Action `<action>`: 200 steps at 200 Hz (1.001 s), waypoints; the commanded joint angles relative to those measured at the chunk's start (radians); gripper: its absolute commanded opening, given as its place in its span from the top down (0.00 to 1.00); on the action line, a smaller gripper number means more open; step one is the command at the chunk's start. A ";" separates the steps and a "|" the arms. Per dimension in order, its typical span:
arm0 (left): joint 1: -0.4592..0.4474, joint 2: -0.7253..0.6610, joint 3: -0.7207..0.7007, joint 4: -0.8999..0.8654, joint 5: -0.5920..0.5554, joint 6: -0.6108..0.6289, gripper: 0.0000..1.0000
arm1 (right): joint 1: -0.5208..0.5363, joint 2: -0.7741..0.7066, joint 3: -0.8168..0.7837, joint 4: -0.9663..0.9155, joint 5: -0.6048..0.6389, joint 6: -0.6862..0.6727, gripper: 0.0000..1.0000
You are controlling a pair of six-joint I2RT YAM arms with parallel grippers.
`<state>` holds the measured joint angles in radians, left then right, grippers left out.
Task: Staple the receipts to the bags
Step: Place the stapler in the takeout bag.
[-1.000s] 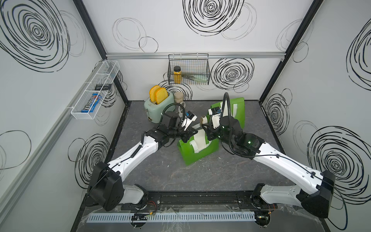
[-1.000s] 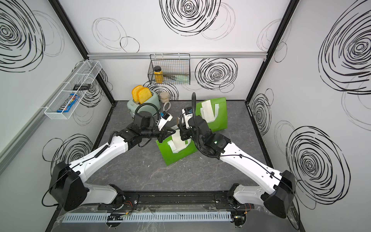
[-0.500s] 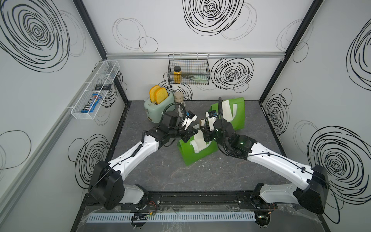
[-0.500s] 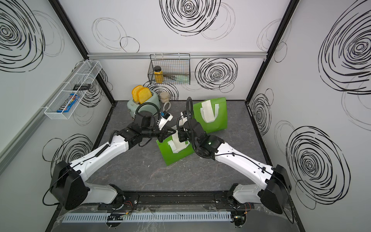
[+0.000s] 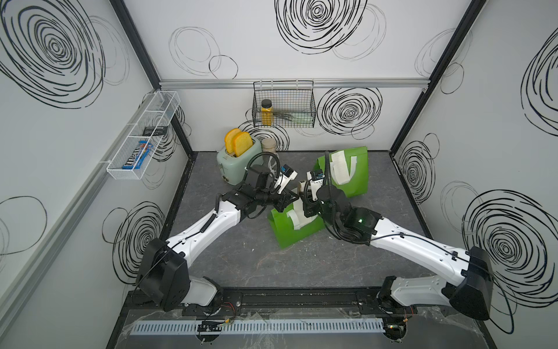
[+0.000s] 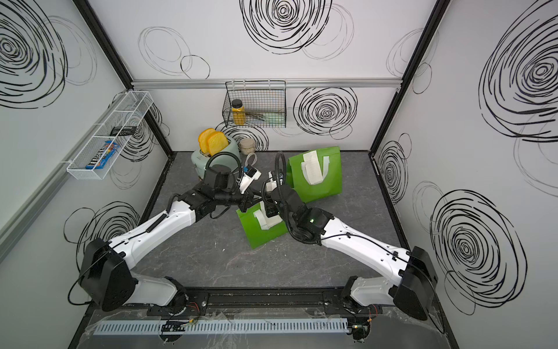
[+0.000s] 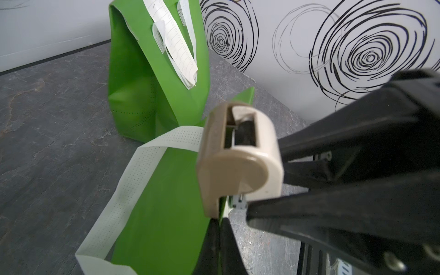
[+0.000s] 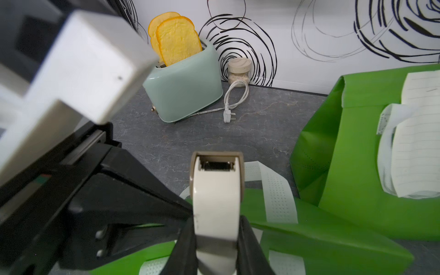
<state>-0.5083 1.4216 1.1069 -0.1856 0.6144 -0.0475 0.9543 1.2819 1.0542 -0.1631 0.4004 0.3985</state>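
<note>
Two green bags stand on the grey table. The far bag (image 5: 353, 178) (image 7: 133, 78) is upright and carries a lined white receipt (image 5: 339, 167) (image 8: 416, 147) over its white handle. The near bag (image 5: 293, 232) (image 7: 162, 202) leans in the middle of the table. My left gripper (image 7: 220, 240) (image 5: 288, 201) is shut on this bag's top edge. My right gripper (image 8: 216, 238) (image 5: 305, 204) is shut on a beige stapler (image 8: 216, 190) (image 7: 238, 162). The stapler's mouth sits over the same edge, just beyond my left fingertips. A thin white sliver lies against the green inside the mouth.
A mint toaster (image 5: 238, 157) holding toast, a small jar (image 5: 268, 145) and a white plug cable (image 8: 232, 100) stand at the back left. A wire basket (image 5: 283, 105) hangs on the back wall. A white rack (image 5: 142, 136) hangs on the left wall.
My right arm has lowered the stapler onto the near bag's top edge. The left arm has held still.
</note>
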 commanded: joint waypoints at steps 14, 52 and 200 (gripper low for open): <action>0.016 0.012 0.025 0.037 0.020 -0.029 1.00 | 0.040 -0.009 -0.040 0.025 0.056 0.033 0.92; 0.025 -0.004 0.018 0.055 0.034 -0.041 1.00 | 0.044 -0.021 -0.101 0.062 0.035 0.046 0.91; 0.010 -0.043 0.037 -0.139 0.006 0.395 1.00 | -0.343 -0.250 -0.102 0.011 -0.826 -0.525 0.25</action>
<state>-0.4919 1.3933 1.1023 -0.2584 0.6159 0.1829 0.6861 1.0378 0.9176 -0.1226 -0.0723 0.0944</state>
